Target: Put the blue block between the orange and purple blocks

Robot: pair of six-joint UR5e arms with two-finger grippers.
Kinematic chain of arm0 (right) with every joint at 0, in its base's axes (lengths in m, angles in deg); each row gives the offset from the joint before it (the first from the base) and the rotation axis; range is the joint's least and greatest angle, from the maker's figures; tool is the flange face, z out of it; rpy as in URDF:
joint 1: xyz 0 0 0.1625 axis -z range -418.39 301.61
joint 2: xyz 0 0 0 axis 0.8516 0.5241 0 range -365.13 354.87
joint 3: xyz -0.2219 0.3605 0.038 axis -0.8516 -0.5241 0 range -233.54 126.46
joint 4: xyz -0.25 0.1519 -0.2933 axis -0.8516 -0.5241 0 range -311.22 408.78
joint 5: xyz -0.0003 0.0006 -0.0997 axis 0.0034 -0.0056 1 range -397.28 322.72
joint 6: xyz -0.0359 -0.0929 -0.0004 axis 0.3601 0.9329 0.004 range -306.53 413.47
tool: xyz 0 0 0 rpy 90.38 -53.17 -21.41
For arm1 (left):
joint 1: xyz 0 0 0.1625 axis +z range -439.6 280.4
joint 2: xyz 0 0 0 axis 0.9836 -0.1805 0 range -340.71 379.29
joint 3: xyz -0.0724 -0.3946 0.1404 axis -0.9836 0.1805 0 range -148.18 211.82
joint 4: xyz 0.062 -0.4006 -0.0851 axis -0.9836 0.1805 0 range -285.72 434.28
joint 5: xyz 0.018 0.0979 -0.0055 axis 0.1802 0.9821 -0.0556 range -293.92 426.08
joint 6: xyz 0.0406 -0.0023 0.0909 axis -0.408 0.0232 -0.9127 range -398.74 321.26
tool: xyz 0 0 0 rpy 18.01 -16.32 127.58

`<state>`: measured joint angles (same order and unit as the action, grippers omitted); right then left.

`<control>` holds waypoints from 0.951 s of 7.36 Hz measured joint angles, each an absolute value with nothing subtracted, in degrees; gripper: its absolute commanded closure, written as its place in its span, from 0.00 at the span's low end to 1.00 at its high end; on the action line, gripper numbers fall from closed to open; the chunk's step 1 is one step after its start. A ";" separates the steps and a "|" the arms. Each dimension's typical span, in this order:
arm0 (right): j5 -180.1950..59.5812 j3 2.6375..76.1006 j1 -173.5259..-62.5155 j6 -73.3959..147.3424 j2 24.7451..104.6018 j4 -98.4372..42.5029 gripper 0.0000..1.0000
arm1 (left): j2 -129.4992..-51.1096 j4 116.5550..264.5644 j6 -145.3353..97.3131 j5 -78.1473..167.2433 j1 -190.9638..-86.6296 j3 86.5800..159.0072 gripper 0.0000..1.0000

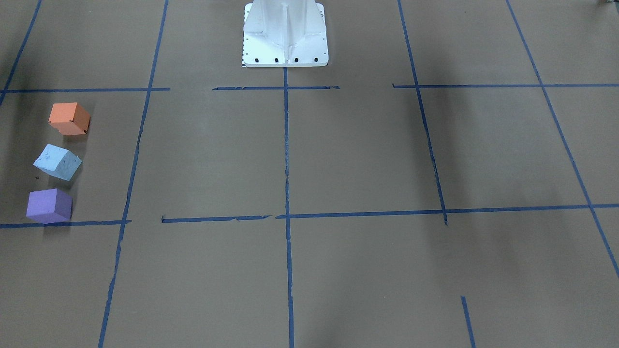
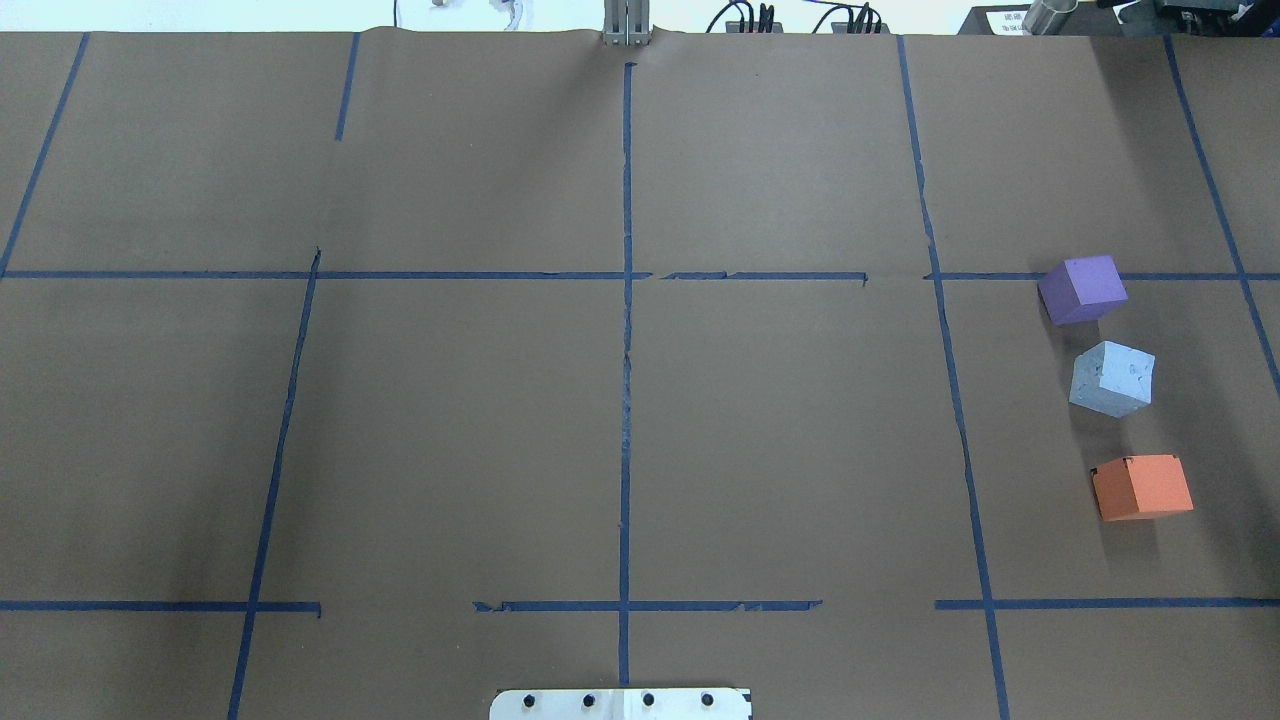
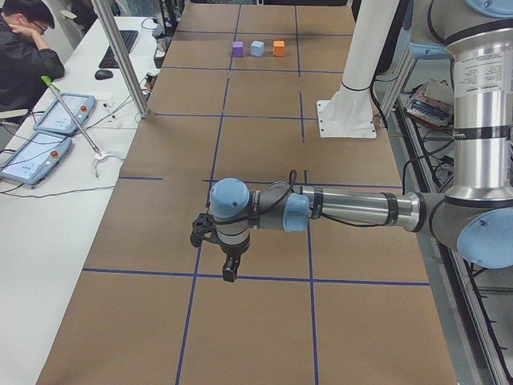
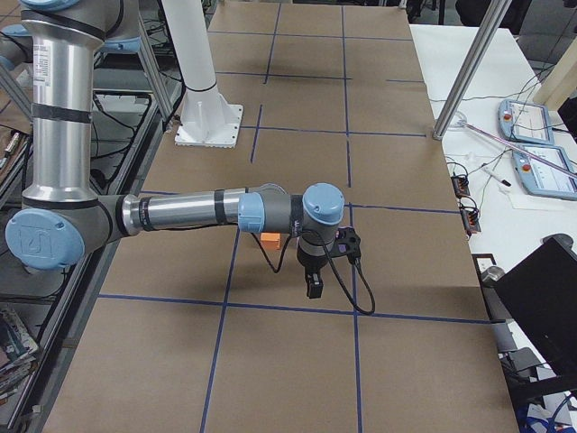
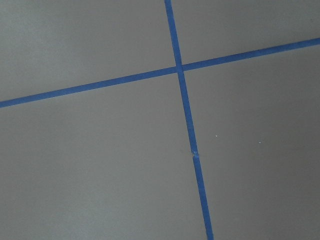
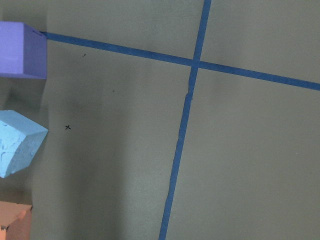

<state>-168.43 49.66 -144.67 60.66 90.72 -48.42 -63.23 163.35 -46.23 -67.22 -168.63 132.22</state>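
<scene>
My front camera faces the base [image 1: 285, 38], looking steeply down; my overhead one looks forward from above it. Both take in the blue block [image 1: 58, 161]. The end cameras look along the table [image 3: 264, 144] from afar. My right wrist camera hangs close over that block; the left, close over crossed tape [image 5: 186, 110].

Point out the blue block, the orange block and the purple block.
blue block [image 2: 1114, 371], overhead exterior view, top face.
orange block [image 2: 1156, 480], overhead exterior view, top face.
purple block [image 2: 1092, 280], overhead exterior view, top face.
</scene>
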 measured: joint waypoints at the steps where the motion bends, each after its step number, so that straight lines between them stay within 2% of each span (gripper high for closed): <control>1: -168.70 49.63 -144.69 60.68 90.74 -48.42 0.00 | -62.19 163.58 -46.34 -67.56 -168.62 132.51 0.00; 7: -169.10 49.64 -144.70 60.68 90.72 -48.35 0.00 | -61.08 163.84 -46.50 -67.81 -168.46 132.65 0.00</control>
